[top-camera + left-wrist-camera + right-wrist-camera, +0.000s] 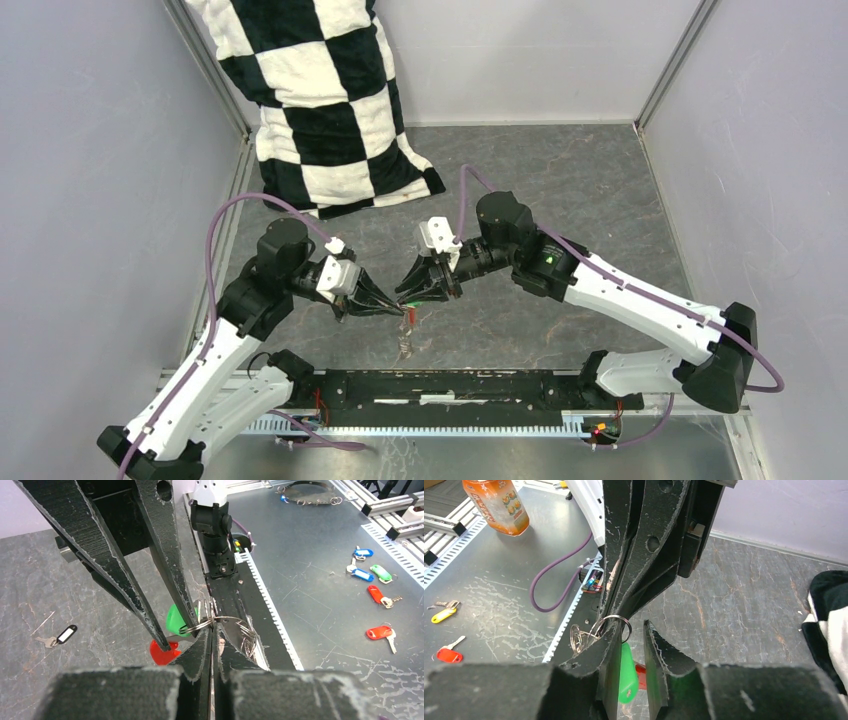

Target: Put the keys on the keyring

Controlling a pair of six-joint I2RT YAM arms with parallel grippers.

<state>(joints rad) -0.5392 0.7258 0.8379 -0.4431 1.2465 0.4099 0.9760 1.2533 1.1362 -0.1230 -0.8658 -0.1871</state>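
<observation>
1. Seen from above, my left gripper point(397, 311) and right gripper point(407, 295) meet tip to tip over the grey table point(580, 180). The keyring point(409, 313) sits at that meeting point, and a checkered cloth point(320, 100) lies well beyond it.
2. The left wrist camera shows the grip. The left jaws are pressed together on the keyring's thin wire. The green-tagged key point(175, 620) and the red piece point(161, 653) hang just beside the wire.
3. The right wrist camera shows the right jaws a narrow way apart. They straddle the green tag below the keyring without clamping it. That key is threaded on.
4. I count two task keys. One is at the keyring. The black-tagged key point(65, 634) lies on the table well away from it and shows only in the left wrist view.
5. Five spare keys point(376, 594) show on the metal bench point(320, 605) far from the keyring: two blue, one green and two red.
6. The right wrist view adds a yellow key point(444, 614), a red key point(449, 655) and an orange can point(499, 505), all well apart from the keyring.
</observation>
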